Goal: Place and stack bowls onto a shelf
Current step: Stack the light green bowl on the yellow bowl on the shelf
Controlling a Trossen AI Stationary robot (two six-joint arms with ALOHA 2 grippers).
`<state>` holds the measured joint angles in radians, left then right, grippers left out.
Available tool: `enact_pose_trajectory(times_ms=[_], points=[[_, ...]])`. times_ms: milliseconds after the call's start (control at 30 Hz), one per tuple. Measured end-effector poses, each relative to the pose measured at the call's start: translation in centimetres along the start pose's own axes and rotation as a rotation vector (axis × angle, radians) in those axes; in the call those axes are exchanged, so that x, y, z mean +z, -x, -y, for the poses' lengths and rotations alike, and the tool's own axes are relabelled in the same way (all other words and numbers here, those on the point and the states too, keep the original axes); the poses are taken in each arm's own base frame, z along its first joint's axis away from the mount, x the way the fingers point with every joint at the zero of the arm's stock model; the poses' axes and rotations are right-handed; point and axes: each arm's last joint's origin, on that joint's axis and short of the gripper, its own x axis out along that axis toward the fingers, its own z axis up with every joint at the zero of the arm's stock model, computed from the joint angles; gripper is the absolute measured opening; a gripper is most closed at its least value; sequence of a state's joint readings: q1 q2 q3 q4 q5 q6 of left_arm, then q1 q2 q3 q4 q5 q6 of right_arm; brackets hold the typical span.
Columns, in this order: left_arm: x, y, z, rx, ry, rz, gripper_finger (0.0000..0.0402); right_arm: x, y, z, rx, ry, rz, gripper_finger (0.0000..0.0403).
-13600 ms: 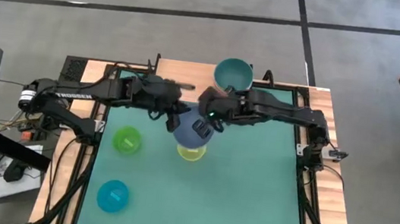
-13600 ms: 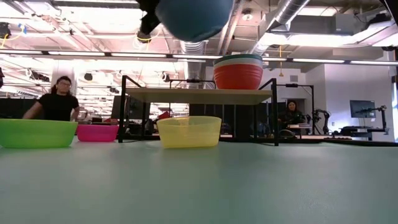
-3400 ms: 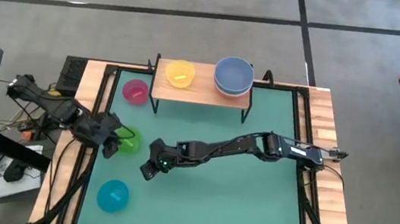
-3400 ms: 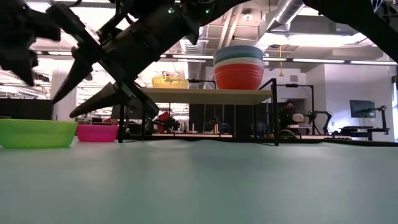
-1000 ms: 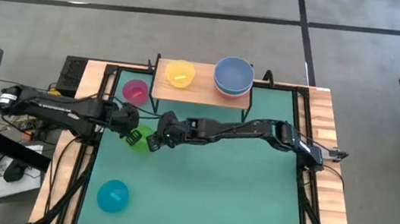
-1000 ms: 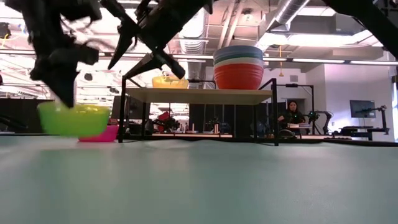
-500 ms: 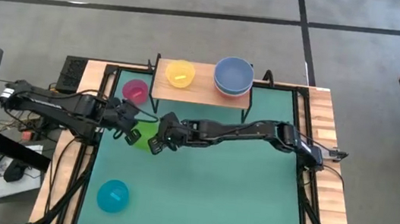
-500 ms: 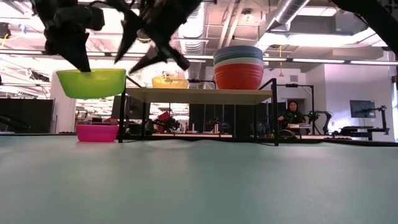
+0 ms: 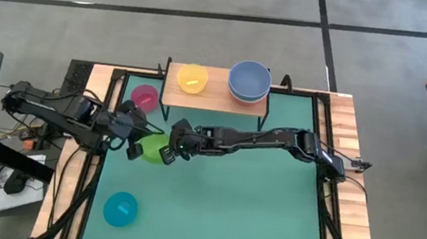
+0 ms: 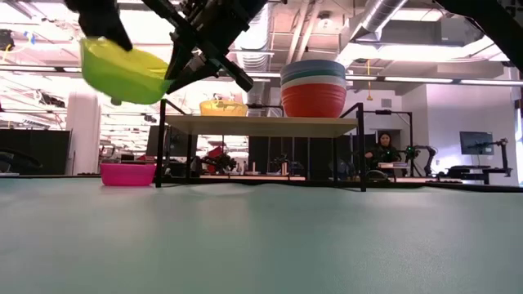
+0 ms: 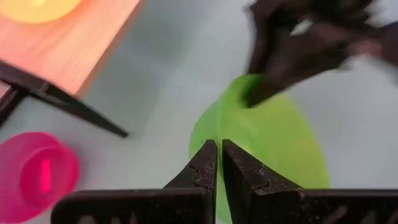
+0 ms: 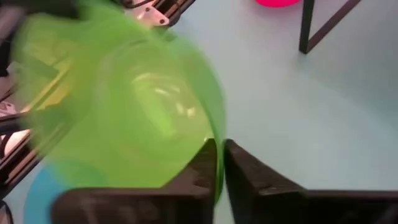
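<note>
The green bowl (image 9: 151,146) hangs in the air between both grippers, above the mat to the near left of the shelf (image 9: 216,97). In the low view the green bowl (image 10: 122,72) is tilted, high above the table. My left gripper (image 9: 135,149) is shut on its left rim. My right gripper (image 9: 167,155) is shut on its right rim. On the shelf stand a yellow bowl (image 9: 192,78) and a stack of bowls topped by a pale blue one (image 9: 249,81). The pink bowl (image 9: 144,97) and the cyan bowl (image 9: 120,208) rest on the mat. My left gripper pinches the green bowl's left rim (image 11: 208,134) between its two fingers, one inside the bowl and one outside, coming from the table's left. The bowl is lifted clear and tilted. My right gripper pinches the opposite, right rim (image 12: 211,124) between its fingers, reaching in from the table's right.
The shelf's black legs (image 10: 160,143) stand just beyond the pink bowl (image 10: 127,174). The middle of the shelf board (image 10: 261,125), between the yellow bowl (image 10: 223,107) and the stack (image 10: 313,88), is bare. The green mat (image 9: 252,206) stretches wide to the right and near side.
My left gripper has risen, carrying the green bowl from just above the mat to well above shelf height. The bowl, level before, is now tipped with its right side lower. My right gripper has stayed close beside the bowl and now meets its right rim.
</note>
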<state>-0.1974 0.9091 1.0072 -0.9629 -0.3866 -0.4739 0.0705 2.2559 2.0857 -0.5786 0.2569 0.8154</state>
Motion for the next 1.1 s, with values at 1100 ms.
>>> enact_pose_trajectory(times_ms=[1100], points=[[4.2,0.3,-5.8,0.562,0.258,0.218,0.0142,19.4,8.0,20.4,-0.053,0.164,0.178,0.0022]])
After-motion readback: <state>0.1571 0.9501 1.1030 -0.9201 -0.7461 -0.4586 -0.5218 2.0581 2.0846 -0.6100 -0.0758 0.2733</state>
